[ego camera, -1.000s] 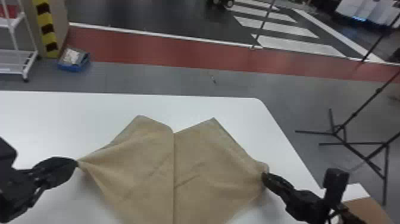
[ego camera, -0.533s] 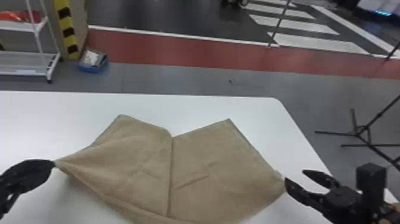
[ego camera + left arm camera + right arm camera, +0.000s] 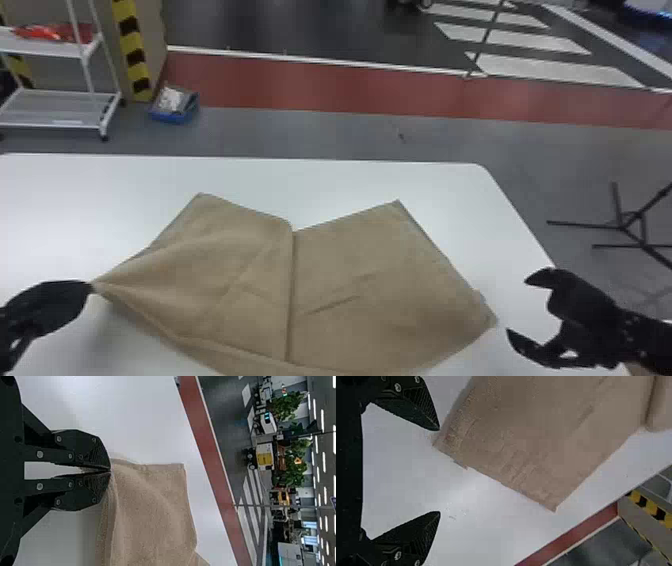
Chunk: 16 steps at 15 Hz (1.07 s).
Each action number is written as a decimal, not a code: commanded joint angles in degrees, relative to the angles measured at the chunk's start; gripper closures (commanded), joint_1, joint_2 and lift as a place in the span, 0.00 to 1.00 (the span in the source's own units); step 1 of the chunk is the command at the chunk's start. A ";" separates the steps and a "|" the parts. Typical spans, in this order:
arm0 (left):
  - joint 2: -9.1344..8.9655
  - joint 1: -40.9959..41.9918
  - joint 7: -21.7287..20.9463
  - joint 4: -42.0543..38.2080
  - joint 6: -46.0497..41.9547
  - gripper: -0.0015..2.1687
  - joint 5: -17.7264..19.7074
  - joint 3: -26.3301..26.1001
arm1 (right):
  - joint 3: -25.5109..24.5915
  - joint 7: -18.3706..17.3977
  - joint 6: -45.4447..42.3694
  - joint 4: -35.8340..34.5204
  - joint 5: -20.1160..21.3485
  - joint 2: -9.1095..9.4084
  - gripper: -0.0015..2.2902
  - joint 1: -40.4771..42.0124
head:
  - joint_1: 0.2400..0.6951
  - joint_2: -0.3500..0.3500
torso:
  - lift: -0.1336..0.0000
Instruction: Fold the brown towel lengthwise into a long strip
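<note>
The brown towel (image 3: 350,280) lies spread on the white table, with a crease running down its middle and its near edge turned up in a fold. At its left corner my left gripper (image 3: 91,287) is shut on the cloth, pulling it into a point. The left wrist view shows that gripper (image 3: 110,470) pinching the towel (image 3: 150,510), fingertips together. Just off the right corner, my right gripper (image 3: 517,305) stands wide open. In the right wrist view the towel's corner (image 3: 451,441) lies by one fingertip of the open gripper (image 3: 440,471), with nothing held.
The white table (image 3: 125,185) extends beyond the towel, its rounded far right corner near the top. Behind it on the floor are a white shelf cart (image 3: 60,122), a blue bin (image 3: 175,116) and, to the right, a black stand (image 3: 622,226).
My right gripper has opened, let go of the towel's right corner and moved away to the right. The left gripper has drawn its corner outward. The head view has shifted.
</note>
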 commanded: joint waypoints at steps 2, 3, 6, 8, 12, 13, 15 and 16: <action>-0.09 0.01 -0.32 -0.43 0.00 0.47 -0.09 -0.08 | 3.87 3.23 -0.36 4.63 7.95 -3.35 0.10 -2.98 | 1.00 0.16 | 0.13; -0.09 0.01 -0.41 -0.43 0.00 0.47 -0.09 -0.16 | 5.28 4.46 -0.36 6.12 8.83 -3.79 0.10 -4.39 | 1.00 0.15 | 0.13; -0.09 0.10 -0.67 -0.52 0.00 0.47 -0.17 -0.51 | 7.92 4.81 -0.18 8.32 10.15 -3.79 0.13 -6.59 | 1.00 0.16 | 0.14; 0.00 0.10 -0.76 -0.52 0.00 0.47 -0.26 -0.51 | 9.59 6.30 -0.18 9.55 11.64 -3.79 0.15 -7.82 | 1.00 0.17 | 0.14; 0.00 0.10 -0.94 -0.52 0.00 0.47 -0.26 -0.60 | 10.64 11.23 -0.18 10.08 11.64 -4.31 0.45 -9.05 | 1.00 0.20 | 0.14; 0.00 0.10 -0.94 -0.52 0.00 0.47 -0.26 -0.60 | 10.29 12.11 -0.18 10.08 11.11 -4.31 0.59 -9.05 | 1.00 0.21 | 0.14; 0.18 0.10 -1.03 -0.61 0.00 0.47 -0.17 -0.51 | 8.18 12.82 -0.18 9.46 7.77 -4.31 0.82 -9.05 | 1.00 0.21 | 0.14; 0.18 0.10 -1.03 -0.61 0.00 0.47 -0.17 -0.43 | 6.33 12.82 0.00 8.58 5.14 -4.23 0.89 -8.96 | 1.00 0.21 | 0.14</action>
